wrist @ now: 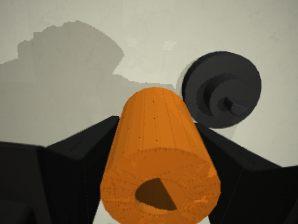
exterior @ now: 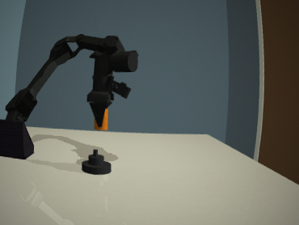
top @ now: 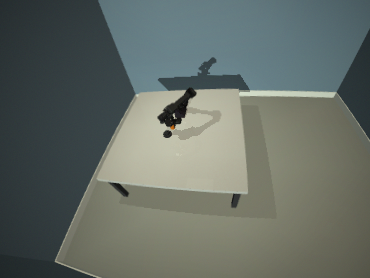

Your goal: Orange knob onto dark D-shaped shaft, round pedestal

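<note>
- Wears matte near-black along the angular arm (top: 175,106) (exterior: 44,74)
- Bears a stubby round cylinder (exterior: 128,61), upper centre of the exterior frame
- Tapers to black, wedge-shaped fingers (exterior: 97,112)
- Shows a purplish-black, slope-sided base (exterior: 25,150) at left

One pale rectangular worktop (top: 150,160), dark-legged. One black robot arm (top: 177,105), set near its far edge. One orange knob (top: 173,127), under the arm's end. One dark round pedestal (top: 167,134), just beside the knob.
</note>
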`<action>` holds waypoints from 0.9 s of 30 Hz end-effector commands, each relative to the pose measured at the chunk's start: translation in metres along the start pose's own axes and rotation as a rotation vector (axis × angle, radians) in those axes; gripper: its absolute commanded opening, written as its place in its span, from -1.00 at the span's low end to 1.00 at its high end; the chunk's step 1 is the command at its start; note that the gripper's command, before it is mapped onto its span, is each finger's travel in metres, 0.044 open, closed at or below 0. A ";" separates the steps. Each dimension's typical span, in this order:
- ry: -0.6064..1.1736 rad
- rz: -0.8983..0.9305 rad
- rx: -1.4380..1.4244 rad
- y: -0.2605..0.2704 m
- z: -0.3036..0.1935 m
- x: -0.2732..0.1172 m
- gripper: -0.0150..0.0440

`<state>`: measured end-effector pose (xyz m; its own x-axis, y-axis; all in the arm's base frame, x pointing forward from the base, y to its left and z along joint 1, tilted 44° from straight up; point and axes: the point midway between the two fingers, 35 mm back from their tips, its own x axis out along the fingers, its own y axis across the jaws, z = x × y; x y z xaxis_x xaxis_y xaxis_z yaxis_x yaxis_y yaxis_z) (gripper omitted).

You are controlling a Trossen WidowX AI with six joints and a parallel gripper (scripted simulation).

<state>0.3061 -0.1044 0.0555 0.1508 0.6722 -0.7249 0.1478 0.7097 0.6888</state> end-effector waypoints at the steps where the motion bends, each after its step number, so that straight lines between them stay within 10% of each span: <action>1: 0.000 -0.003 -0.004 -0.013 0.000 0.002 -0.49; 27: 0.000 0.003 -0.018 -0.078 -0.005 0.024 -0.49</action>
<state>0.2933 -0.1425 -0.0123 0.1531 0.6749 -0.7219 0.1355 0.7093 0.6918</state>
